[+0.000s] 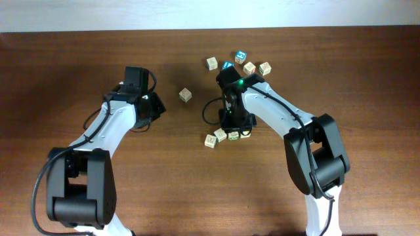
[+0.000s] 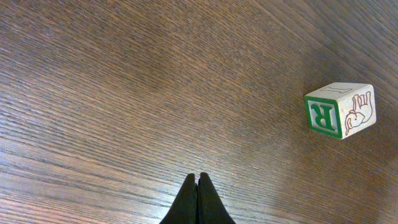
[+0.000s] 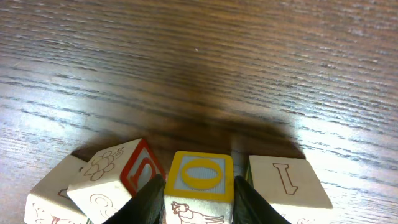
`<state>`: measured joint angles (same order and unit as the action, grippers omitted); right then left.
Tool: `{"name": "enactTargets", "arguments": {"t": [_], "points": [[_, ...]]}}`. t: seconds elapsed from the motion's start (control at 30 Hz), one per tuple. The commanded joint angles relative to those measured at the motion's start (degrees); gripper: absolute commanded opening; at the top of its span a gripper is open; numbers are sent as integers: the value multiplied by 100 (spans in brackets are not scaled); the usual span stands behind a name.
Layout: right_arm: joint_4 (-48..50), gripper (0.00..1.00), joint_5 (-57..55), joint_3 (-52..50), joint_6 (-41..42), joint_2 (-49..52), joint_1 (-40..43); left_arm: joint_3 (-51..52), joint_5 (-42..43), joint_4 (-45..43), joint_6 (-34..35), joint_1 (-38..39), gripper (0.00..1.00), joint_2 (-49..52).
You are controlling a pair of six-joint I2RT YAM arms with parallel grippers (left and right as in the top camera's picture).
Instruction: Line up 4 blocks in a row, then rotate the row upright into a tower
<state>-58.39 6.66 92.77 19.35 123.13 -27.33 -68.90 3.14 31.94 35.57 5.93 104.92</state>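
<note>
The yellow O block [image 3: 199, 176] sits at bottom centre of my right wrist view, third in a row of four. My right gripper [image 3: 199, 188] straddles it, a finger tight by each side; whether they pinch yet I cannot tell. A tilted red-framed block [image 3: 118, 175] crowds the finger on the left of the frame, and an I block [image 3: 289, 183] sits just beside the other. My left gripper [image 2: 198, 182] is pressed together, empty, with an R block [image 2: 340, 110] well apart at right.
</note>
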Motion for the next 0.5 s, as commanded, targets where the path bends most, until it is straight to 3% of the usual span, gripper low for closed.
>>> {"name": "enactTargets", "arguments": {"t": [0.0, 0.07, 0.13, 0.17, 0.3, 0.47], "points": [[-92, 37, -81, 553, -262, 61, -42, -68, -66, 0, -92, 9, 0, 50], [-210, 39, -94, 774, -262, 61, -42, -68, -114, 7, -92, 9, 0, 50], [-313, 55, -96, 1003, -306, 61, -42, -68, -389, 2, -90, -4, 0, 50], [-457, 57, -98, 1139, -304, 61, -42, -68, -531, -17, -90, -26, 0, 50], [-970, 53, -68, 1152, -269, 68, -219, -70, -669, -22, -87, -304, 0, 50], [-1692, 52, 39, 1137, 461, 68, -824, -68, -632, 72, -90, -1016, 0, 50]]}}
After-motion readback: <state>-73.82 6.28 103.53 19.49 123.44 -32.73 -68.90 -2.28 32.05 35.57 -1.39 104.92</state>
